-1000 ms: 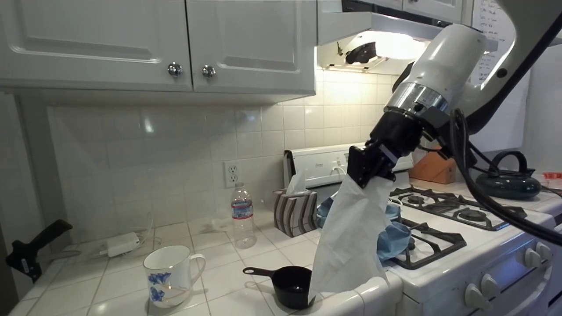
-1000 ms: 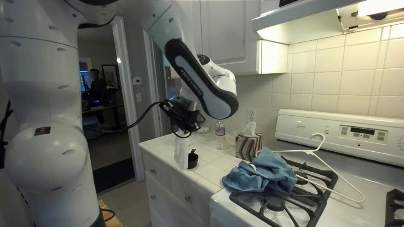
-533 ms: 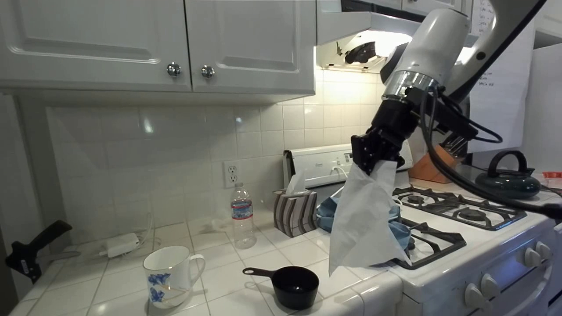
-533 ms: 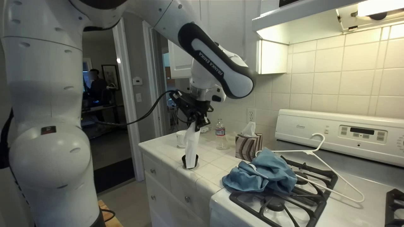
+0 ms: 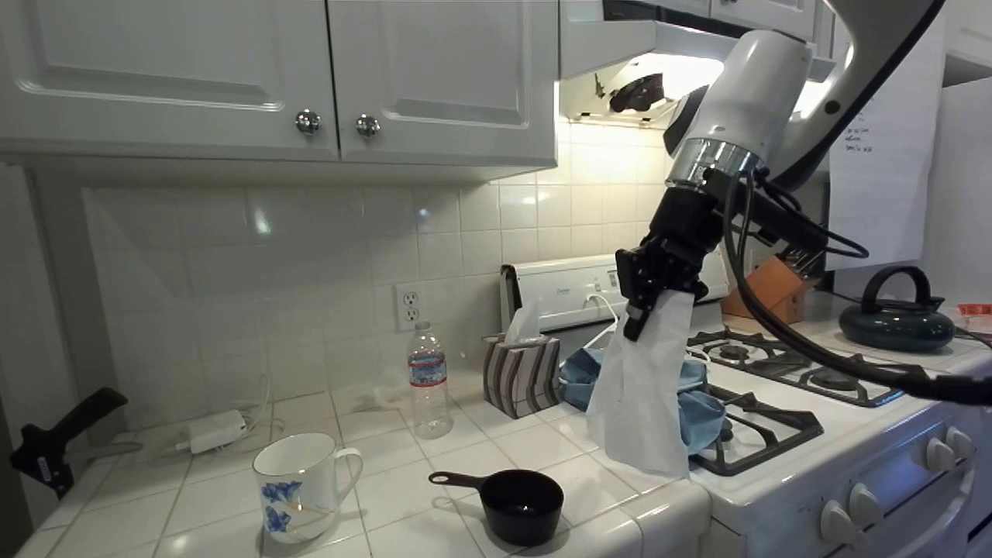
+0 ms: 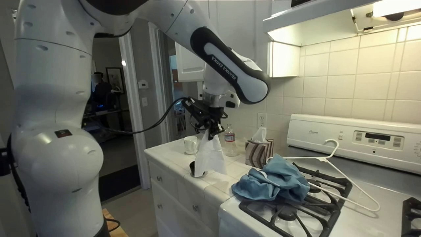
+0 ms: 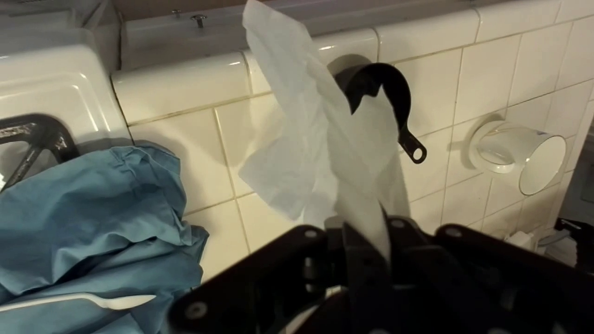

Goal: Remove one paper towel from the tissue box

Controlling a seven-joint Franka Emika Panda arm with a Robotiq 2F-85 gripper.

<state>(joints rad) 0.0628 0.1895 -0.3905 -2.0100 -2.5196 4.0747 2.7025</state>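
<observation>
On the table (image 5: pixel 391 465) are counted one bottle (image 5: pixel 428 387), one mug (image 5: pixel 297 492), one black cup (image 5: pixel 521 510) with handle and one tissue box (image 5: pixel 521 378), with one tissue (image 5: pixel 525 324) projecting upward. One paper towel (image 5: pixel 643 395) is held above the table, near the front corner beside the stove (image 5: pixel 852 435). The fingers (image 5: pixel 638 316) are clamped on its upper end. The towel's long axis is near vertical, its free end directed downward.
</observation>
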